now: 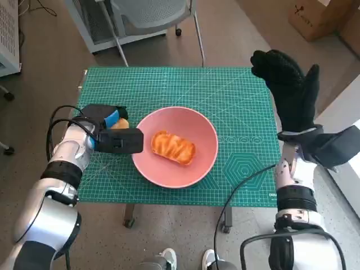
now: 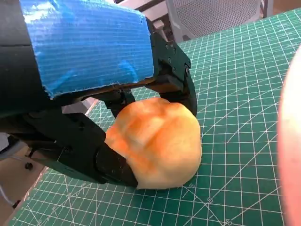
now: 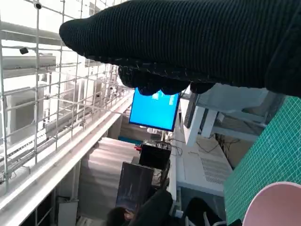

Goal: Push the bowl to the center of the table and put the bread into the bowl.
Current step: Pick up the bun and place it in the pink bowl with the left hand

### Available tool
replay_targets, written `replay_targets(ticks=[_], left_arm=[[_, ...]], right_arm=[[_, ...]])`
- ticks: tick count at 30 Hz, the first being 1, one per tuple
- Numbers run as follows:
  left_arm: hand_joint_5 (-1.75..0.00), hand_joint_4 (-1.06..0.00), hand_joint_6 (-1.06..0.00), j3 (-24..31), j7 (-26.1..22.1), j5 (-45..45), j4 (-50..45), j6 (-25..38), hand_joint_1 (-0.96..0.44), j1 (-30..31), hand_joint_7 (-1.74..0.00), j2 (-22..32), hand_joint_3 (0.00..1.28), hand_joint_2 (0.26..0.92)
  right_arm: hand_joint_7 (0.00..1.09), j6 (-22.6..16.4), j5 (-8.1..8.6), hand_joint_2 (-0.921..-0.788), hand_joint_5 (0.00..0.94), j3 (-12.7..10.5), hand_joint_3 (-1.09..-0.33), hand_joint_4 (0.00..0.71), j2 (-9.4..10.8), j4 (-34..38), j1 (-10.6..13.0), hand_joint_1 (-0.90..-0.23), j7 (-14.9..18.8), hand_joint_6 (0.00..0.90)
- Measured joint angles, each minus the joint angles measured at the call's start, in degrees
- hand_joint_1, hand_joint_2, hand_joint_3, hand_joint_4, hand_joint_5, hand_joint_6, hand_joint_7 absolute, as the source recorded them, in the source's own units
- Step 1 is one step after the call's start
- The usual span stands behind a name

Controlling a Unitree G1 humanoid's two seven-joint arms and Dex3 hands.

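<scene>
I see the pink bowl (image 1: pixel 175 147) mid-table with one bread (image 1: pixel 173 147) lying inside it. My left hand (image 1: pixel 107 128), just beside the bowl's rim, grips a round bun (image 2: pixel 157 141) resting on the green mat (image 1: pixel 236 107). My right hand (image 1: pixel 287 90) seems raised beyond the bowl, fingers spread, holding nothing.

gloved right hand (image 3: pixel 188 47), bowl (image 3: pixel 275 207) rim, blue screen (image 3: pixel 154 110)
</scene>
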Motion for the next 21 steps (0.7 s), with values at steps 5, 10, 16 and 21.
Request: replay_targets(ticks=[5, 10, 16, 21], left_arm=[[-1.16, -0.61, -0.63, 0.70, -0.59, -0.57, -0.17, -0.21, 0.00, 0.06, -1.26, 0.48, 0.10, 0.920], [-1.20, -0.61, -0.61, 1.62, -1.42, -1.78, -0.92, -0.36, 0.00, 0.10, -1.23, 1.41, 0.11, 0.921], [-1.19, -0.64, -0.62, 4.09, -1.89, -3.26, -5.94, -0.07, 0.00, 0.54, -1.20, 3.95, 0.09, 0.921], [-1.16, -0.66, -0.63, 8.31, -1.05, -6.29, -14.79, 0.28, 0.00, 2.76, -1.19, 6.73, 0.08, 0.920]], right_arm=[[0.00, 0.01, 0.07, -0.921, 0.001, 0.00, -0.560, 0.237, 0.00, 0.04, 0.00, -0.518, 0.08, 0.346], [0.00, 0.05, 0.07, -0.921, 0.001, 0.00, -0.557, 0.237, 0.00, 0.16, 0.00, -0.518, 0.14, 0.344], [0.00, 0.49, 0.12, -0.921, 0.000, 0.00, -0.545, 0.236, 0.03, 0.22, 0.00, -0.519, 0.26, 0.347], [0.00, 0.77, 0.12, -0.921, 0.000, 0.02, -0.541, 0.233, 0.07, 0.20, -0.01, -0.519, 0.41, 0.347]])
